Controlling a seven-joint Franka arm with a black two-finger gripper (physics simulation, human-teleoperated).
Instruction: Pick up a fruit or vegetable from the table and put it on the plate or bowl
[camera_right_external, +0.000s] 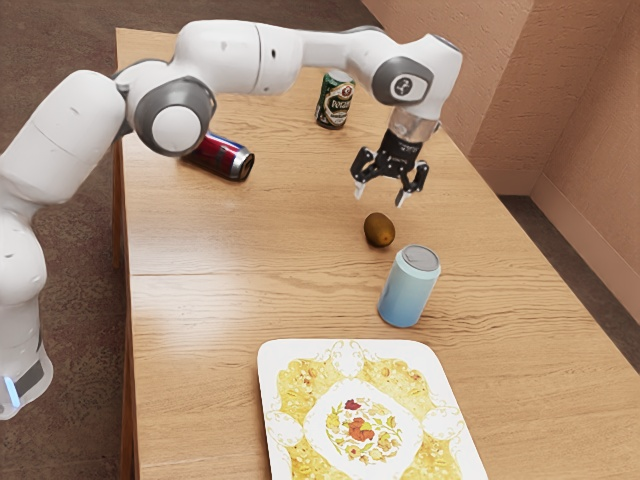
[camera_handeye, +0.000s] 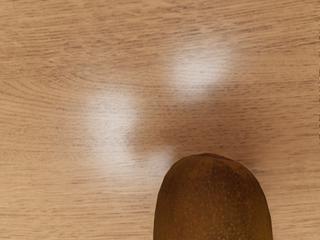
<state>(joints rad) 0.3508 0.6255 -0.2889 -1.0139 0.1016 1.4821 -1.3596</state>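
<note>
A brown kiwi (camera_right_external: 379, 229) lies on the wooden table near its middle. My gripper (camera_right_external: 381, 194) hangs a short way above and just behind it, open, with nothing between its fingers. The wrist view looks straight down on the kiwi (camera_handeye: 213, 198) and the bare wood around it. A rectangular plate (camera_right_external: 300, 370) with a yellow floral pattern and a white centre sits at the table's front edge, well clear of the gripper.
A light blue can (camera_right_external: 408, 286) stands upright just in front of the kiwi toward the plate. A green can (camera_right_external: 335, 98) stands at the back. A red can (camera_right_external: 218, 155) lies on its side toward the exterior view's left. A wall corner rises at the right.
</note>
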